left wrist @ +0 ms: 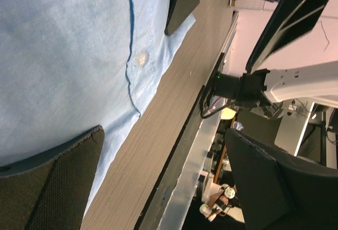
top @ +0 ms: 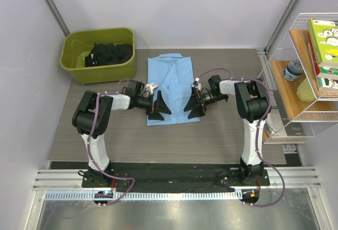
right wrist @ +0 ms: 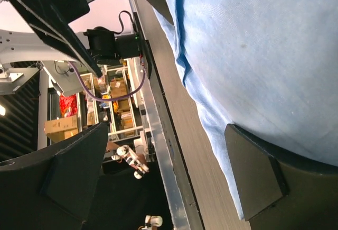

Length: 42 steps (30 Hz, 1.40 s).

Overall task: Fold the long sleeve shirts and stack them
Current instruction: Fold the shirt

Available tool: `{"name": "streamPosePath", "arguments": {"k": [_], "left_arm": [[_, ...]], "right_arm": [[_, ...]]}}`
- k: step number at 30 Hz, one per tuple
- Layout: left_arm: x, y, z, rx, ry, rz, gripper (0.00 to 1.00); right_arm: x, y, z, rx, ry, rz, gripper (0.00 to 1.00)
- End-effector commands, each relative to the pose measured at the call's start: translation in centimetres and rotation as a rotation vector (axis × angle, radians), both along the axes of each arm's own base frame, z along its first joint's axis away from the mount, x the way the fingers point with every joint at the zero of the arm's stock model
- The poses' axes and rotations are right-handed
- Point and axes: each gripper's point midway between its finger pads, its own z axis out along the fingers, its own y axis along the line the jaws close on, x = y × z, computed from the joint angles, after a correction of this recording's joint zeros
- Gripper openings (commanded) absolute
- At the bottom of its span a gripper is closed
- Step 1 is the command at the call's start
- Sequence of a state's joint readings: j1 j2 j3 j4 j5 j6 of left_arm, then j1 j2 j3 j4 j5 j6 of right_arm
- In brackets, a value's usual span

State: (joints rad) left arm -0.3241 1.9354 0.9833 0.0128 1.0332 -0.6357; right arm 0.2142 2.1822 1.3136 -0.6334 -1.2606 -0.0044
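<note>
The light blue shirt (top: 173, 84) lies flat on the surface (top: 105, 140), collar away from me. My jaws, left and right, are both spread wide at its near side edges. It looks thin, limp and light, so I would pinch the near hem corners.

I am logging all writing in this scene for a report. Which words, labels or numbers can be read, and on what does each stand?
No text is legible.
Green box on the wire shelf: print too small to read.
Bottle on the same shelf: blue label, blurred.
Cardboard boxes in the right wrist view's background: no readable print.
Light blue shirt: no label or print shows.
</note>
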Motion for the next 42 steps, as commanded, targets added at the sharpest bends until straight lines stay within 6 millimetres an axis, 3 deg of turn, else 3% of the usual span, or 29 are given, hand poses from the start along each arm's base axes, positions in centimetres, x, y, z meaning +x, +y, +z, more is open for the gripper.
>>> {"name": "streamPosePath", "arguments": {"k": [1, 5, 6, 9, 11, 12, 13, 14, 16, 17, 18, 19, 21, 22, 23, 25, 26, 28, 32, 33, 36, 39, 40, 41, 42], "left_arm": [[-1.9, 2.9, -4.4, 0.163, 0.048, 0.012, 1.00], [-5.2, 3.2, -3.2, 0.152, 0.030, -0.080, 1.00], [-5.9, 2.7, -1.4, 0.106, -0.043, -0.135, 1.00], [-6.3, 2.6, 1.7, 0.058, -0.174, -0.176, 1.00], [-4.6, 2.2, 5.2, 0.030, -0.309, -0.177, 1.00], [-3.6, 2.1, 6.1, 0.035, -0.351, -0.165, 1.00], [-2.4, 2.0, 6.4, 0.057, -0.367, -0.139, 1.00], [-0.3, 1.4, 7.9, 0.044, -0.442, -0.111, 1.00], [2.3, 0.7, 7.5, 0.061, -0.423, -0.043, 1.00], [3.4, 0.3, 7.5, 0.055, -0.419, -0.022, 1.00], [5.5, -0.3, 8.4, 0.033, -0.468, 0.000, 1.00], [6.7, -0.6, 6.7, 0.051, -0.423, 0.022, 1.00], [9.5, -1.0, 7.1, 0.039, -0.451, 0.060, 1.00], [10.9, -1.0, 5.2, 0.052, -0.426, 0.084, 0.99], [11.8, -1.0, 4.6, 0.052, -0.393, 0.115, 0.98], [14.2, -0.2, 3.7, 0.060, -0.380, 0.171, 0.97], [15.0, 0.2, 1.8, 0.074, -0.330, 0.205, 0.96], [16.2, 1.1, 0.9, 0.095, -0.330, 0.232, 0.96], [15.9, 2.0, -0.9, 0.124, -0.296, 0.205, 0.96], [15.4, 2.0, -0.8, 0.118, -0.297, 0.184, 0.97], [13.1, 2.2, -0.9, 0.116, -0.267, 0.162, 0.96], [9.7, 2.0, -1.1, 0.101, -0.219, 0.122, 0.92], [8.6, 1.3, 0.7, 0.074, -0.267, 0.083, 0.91], [7.4, 1.2, 0.8, 0.070, -0.273, 0.067, 0.91], [6.8, 1.0, 1.8, 0.058, -0.301, 0.051, 0.90]], "right_arm": [[-2.3, -2.8, -5.1, -0.216, 0.001, 0.020, 1.00], [-5.5, -3.7, -3.8, -0.228, 0.016, 0.063, 1.00], [-5.9, -3.9, -3.1, -0.223, 0.004, 0.072, 1.00], [-5.5, -3.2, 1.5, -0.147, -0.078, 0.072, 1.00], [-3.1, -2.3, 5.1, -0.089, -0.149, 0.041, 1.00], [-2.1, -1.9, 6.0, -0.078, -0.181, 0.035, 1.00], [0.3, -1.3, 7.6, -0.067, -0.253, 0.012, 1.00], [1.6, -1.0, 7.6, -0.083, -0.285, -0.003, 1.00], [5.5, 0.1, 8.5, -0.078, -0.363, -0.066, 1.00], [6.6, 0.3, 8.5, -0.080, -0.380, -0.085, 1.00], [7.6, 0.6, 7.2, -0.080, -0.351, -0.093, 1.00], [9.3, 1.1, 8.0, -0.066, -0.400, -0.101, 1.00], [11.4, 1.9, 7.0, -0.072, -0.401, -0.107, 1.00], [12.2, 2.3, 6.4, -0.070, -0.411, -0.108, 0.99], [12.9, 2.4, 6.1, -0.071, -0.402, -0.121, 0.99], [14.2, 2.6, 3.7, -0.083, -0.393, -0.132, 0.99], [14.5, 2.5, 2.9, -0.092, -0.398, -0.128, 0.99], [14.9, 2.0, 0.0, -0.137, -0.387, -0.132, 0.99], [14.7, 0.1, -3.7, -0.217, -0.356, -0.136, 0.98], [13.7, -0.4, -4.5, -0.236, -0.347, -0.113, 0.98], [12.1, -1.6, -4.7, -0.272, -0.345, -0.080, 0.97], [11.2, -1.6, -2.3, -0.237, -0.387, -0.044, 0.94], [11.0, -1.5, -1.3, -0.220, -0.396, -0.041, 0.93], [10.8, -1.1, 1.3, -0.179, -0.429, -0.040, 0.92], [10.3, -1.1, 2.4, -0.167, -0.427, -0.039, 0.90]]}}
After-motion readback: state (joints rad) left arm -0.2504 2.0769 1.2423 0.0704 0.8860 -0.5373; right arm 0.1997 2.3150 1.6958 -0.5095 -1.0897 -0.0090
